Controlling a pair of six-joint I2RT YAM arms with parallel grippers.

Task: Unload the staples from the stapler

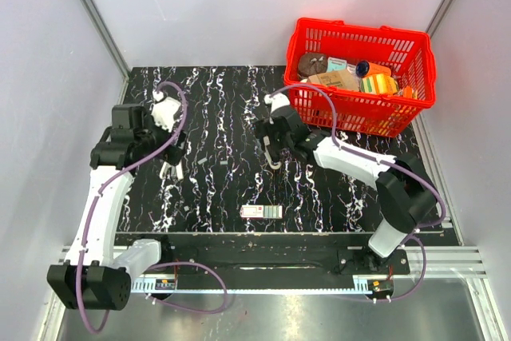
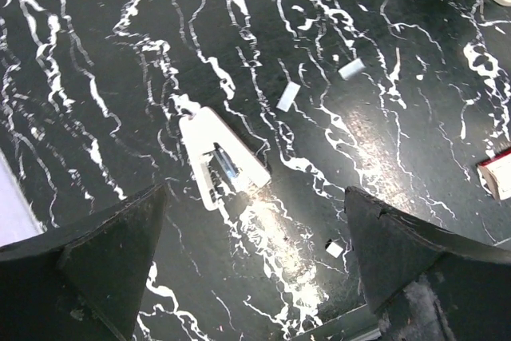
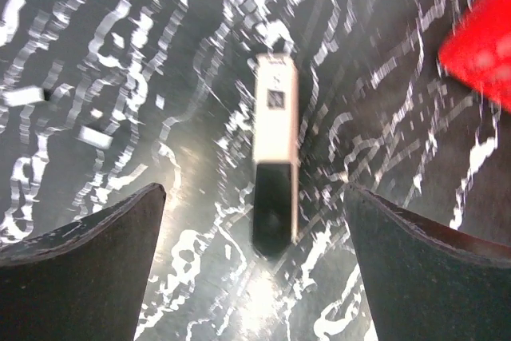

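The white stapler [image 2: 217, 159] lies on the black marbled table, its two slim arms spread in a V, with a metal strip showing between them. My left gripper [image 2: 255, 201] is open just above it and holds nothing; the stapler's open end lies between the fingers. In the top view the stapler [image 1: 172, 172] sits just near of the left gripper [image 1: 170, 154]. My right gripper [image 3: 254, 193] is open over a white-and-black oblong piece [image 3: 275, 157] on the table, shown in the top view [image 1: 275, 162] below that gripper [image 1: 271, 146]. Short staple strips [image 2: 287, 96] lie loose.
A red basket [image 1: 415, 47] with several items stands at the back right, its edge in the right wrist view [image 3: 479, 37]. A small flat red-and-green labelled box [image 1: 262, 212] lies near the front middle. More staple bits [image 3: 94, 136] lie scattered on the table.
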